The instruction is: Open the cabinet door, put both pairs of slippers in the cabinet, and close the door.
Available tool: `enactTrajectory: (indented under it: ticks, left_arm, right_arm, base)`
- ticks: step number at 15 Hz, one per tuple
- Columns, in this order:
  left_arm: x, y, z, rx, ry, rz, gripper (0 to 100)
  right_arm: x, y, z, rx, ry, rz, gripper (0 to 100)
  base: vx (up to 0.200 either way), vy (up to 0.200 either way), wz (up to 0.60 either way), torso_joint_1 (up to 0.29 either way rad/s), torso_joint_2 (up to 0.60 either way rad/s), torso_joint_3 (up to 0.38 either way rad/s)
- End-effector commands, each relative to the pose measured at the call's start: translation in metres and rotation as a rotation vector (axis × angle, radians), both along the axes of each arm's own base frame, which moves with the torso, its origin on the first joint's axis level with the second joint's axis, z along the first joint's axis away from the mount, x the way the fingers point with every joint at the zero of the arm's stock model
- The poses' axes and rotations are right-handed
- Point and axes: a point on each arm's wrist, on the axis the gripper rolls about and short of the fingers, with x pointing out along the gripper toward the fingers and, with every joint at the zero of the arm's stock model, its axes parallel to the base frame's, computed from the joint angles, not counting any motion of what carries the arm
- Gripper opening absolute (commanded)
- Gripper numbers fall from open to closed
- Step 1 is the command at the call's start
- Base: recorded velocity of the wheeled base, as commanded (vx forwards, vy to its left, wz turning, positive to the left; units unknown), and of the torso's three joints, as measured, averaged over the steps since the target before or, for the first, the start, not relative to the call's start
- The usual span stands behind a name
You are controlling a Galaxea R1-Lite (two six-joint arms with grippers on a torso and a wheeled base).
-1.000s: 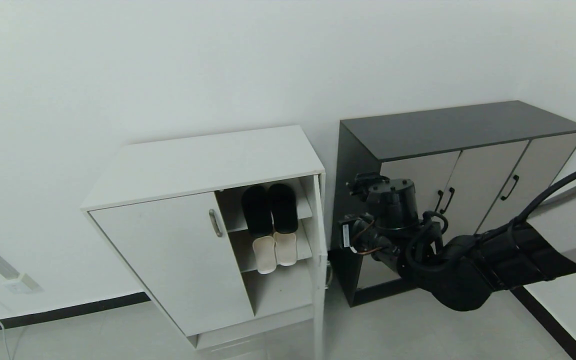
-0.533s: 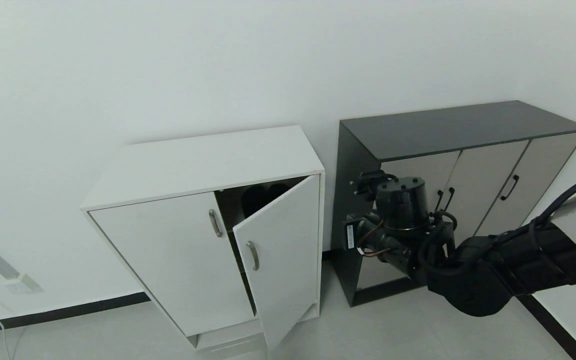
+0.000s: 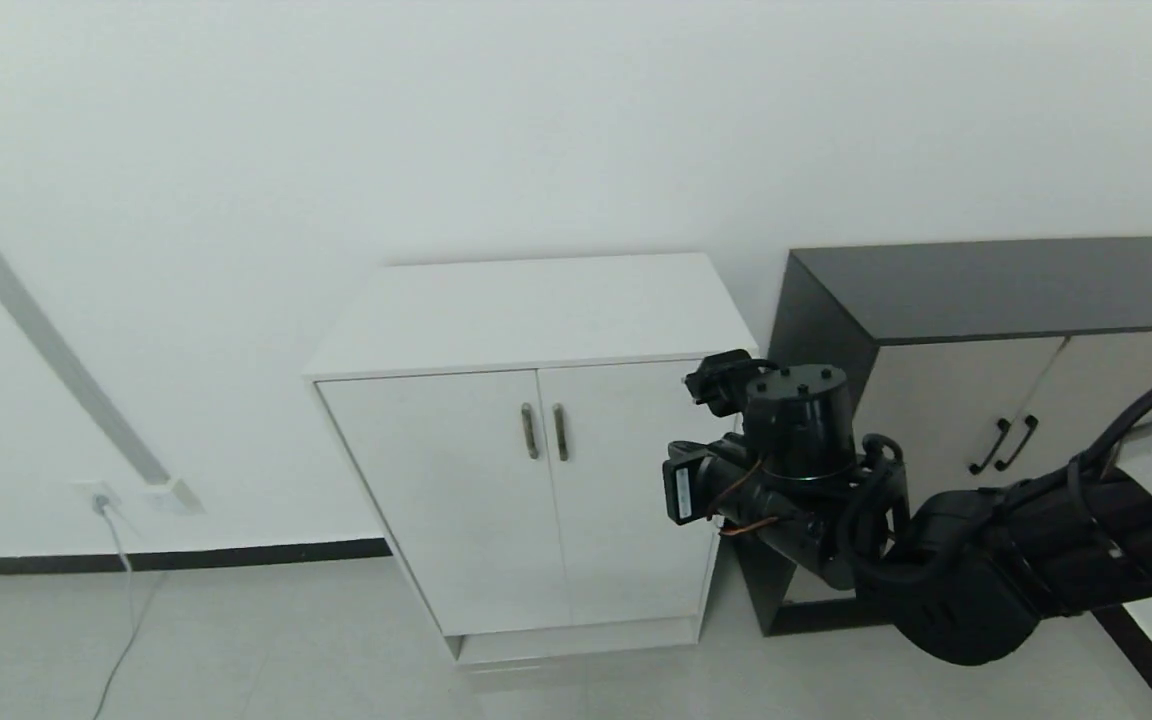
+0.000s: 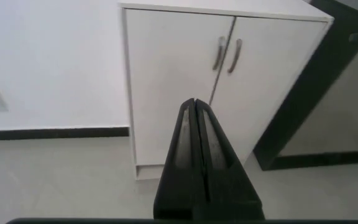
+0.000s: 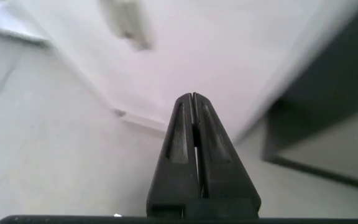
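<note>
So the white cabinet point(image 3: 456, 480) stands upright against the wall, taller than wide, front facing the robot. Both doors are shut, so whatever's inside is hidden. Just beside it on the right is a dark cabinet point(image 3: 996, 290), also shut. The right arm point(image 3: 801, 440) hangs in front of the white cabinet's right edge. The right gripper point(image 5: 194, 102) has its fingers pressed together, same for the left gripper point(image 4: 195, 109). The door handles point(image 3: 528, 432) run vertical, side by side at the middle seam.

Dark cabinet point(image 3: 996, 285), black top, grey doors, paired black handles point(image 3: 1008, 444): 3 o'clock, against the white wall. Wall socket point(image 3: 96, 497): 8 o'clock. Slanted white trunking point(image 3: 46, 330): 9 o'clock. Black skirting point(image 3: 186, 556) along wall foot; pale floor point(image 3: 286, 650), 7 o'clock.
</note>
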Motion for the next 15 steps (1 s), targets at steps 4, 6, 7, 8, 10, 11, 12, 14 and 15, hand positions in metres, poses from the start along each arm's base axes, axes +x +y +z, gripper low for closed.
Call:
enactTrajectory:
  ticks: [4, 6, 7, 8, 10, 11, 12, 14, 15]
  left_arm:
    - [0.000, 0.000, 0.000, 0.001, 0.000, 0.000, 0]
    - [0.000, 0.000, 0.000, 0.003, 0.000, -0.001, 0]
    - [0.000, 0.000, 0.000, 0.003, 0.002, -0.001, 0]
    - [0.000, 0.000, 0.000, 0.003, 0.002, -0.001, 0]
    - [0.000, 0.000, 0.000, 0.003, 0.002, -0.001, 0]
    - [0.000, 0.000, 0.000, 0.003, 0.002, -0.001, 0]
    - [0.000, 0.000, 0.000, 0.003, 0.002, -0.001, 0]
    - [0.000, 0.000, 0.000, 0.003, 0.000, -0.001, 0]
    - [0.000, 0.000, 0.000, 0.003, 0.002, -0.001, 0]
  right_arm:
    - [-0.010, -0.008, -0.019, 0.003, 0.015, 0.051, 0]
    - [-0.018, -0.014, -0.029, 0.013, 0.012, 0.115, 0]
    - [-0.022, -0.017, -0.036, 0.005, 0.010, 0.146, 0]
    - [-0.026, -0.020, -0.041, 0.002, 0.013, 0.167, 0]
    - [-0.034, -0.023, -0.051, -0.006, 0.029, 0.190, 0]
    - [-0.037, -0.024, -0.054, -0.011, 0.037, 0.198, 0]
    - [-0.038, -0.025, -0.060, -0.016, 0.043, 0.199, 0]
    - [-0.040, -0.025, -0.065, -0.008, 0.033, 0.202, 0]
    - [-0.041, -0.025, -0.066, -0.007, 0.032, 0.204, 0]
  base:
    - [0.000, 0.000, 0.00, 0.000, 0.00, 0.000]
    - [0.000, 0.000, 0.00, 0.000, 0.00, 0.000]
    - [0.000, 0.000, 0.00, 0.000, 0.00, 0.000]
    - [0.200, 0.000, 0.00, 0.007, 0.00, -0.007]
    - [0.200, 0.000, 0.00, -0.005, 0.00, 0.002]
    - [0.200, 0.000, 0.00, -0.017, -0.01, 0.007]
    - [0.200, 0.000, 0.00, 0.007, 0.01, 0.007]
    - [0.200, 0.000, 0.00, 0.005, 0.00, 0.005]
    - [0.200, 0.000, 0.00, 0.002, 0.01, -0.002]
